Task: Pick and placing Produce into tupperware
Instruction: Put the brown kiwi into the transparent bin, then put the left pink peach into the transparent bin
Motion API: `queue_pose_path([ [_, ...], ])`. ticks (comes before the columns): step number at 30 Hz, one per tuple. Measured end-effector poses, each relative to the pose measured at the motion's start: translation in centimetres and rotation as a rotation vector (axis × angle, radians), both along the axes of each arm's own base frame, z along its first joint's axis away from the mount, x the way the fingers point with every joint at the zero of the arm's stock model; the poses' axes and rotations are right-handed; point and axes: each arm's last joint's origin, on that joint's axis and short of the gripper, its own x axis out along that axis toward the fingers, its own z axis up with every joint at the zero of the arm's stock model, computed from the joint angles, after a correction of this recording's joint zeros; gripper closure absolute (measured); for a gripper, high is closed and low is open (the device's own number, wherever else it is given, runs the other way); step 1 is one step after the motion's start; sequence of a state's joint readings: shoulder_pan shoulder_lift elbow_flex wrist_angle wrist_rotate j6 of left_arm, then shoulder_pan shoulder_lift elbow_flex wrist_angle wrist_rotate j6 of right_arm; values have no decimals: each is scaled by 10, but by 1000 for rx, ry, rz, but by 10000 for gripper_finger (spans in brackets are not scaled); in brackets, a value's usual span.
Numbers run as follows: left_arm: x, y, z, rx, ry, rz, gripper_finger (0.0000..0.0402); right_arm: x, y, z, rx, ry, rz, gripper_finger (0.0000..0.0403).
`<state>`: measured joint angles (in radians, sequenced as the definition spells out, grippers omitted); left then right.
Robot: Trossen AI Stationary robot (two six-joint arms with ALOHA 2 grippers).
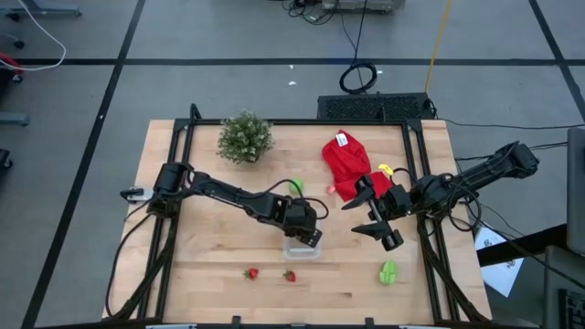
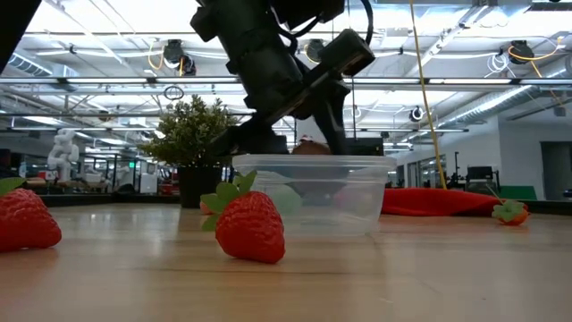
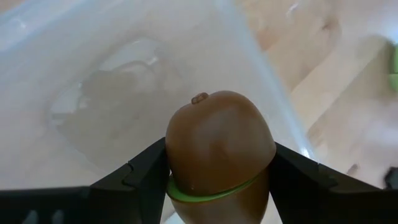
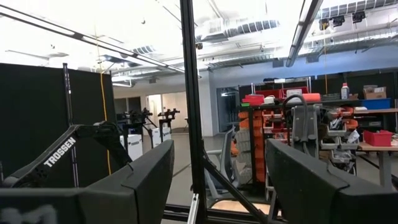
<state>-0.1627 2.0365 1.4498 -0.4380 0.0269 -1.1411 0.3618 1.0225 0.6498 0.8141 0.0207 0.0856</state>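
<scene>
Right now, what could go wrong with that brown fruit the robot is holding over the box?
1. The left tool pinches the smooth brown fruit only at its sides, so it might slip out early.
2. It hangs near one wall of the clear box; dropped there, it could bounce out.
3. The box looks light, so a bump may push it toward the strawberries.

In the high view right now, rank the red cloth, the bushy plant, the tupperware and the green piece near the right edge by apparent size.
1. red cloth
2. plant
3. tupperware, partly hidden by the left pincer
4. green piece
</scene>
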Motion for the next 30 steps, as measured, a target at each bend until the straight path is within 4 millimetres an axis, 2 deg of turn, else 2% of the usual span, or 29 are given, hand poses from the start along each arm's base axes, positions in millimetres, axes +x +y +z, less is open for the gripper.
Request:
queue_pose_path([
  [12,2,4,1,-9,-16,-14,134,0,0,0,5,6,3,161],
  [19,1,4,4,-5,-18,-25,131,0,0,0,5,5,3,161],
  [25,-7,5,25,12,-42,-36,131,0,0,0,5,6,3,161],
  [30,-26,-1,59,75,-59,-21,130,0,0,-1,5,6,3,161],
])
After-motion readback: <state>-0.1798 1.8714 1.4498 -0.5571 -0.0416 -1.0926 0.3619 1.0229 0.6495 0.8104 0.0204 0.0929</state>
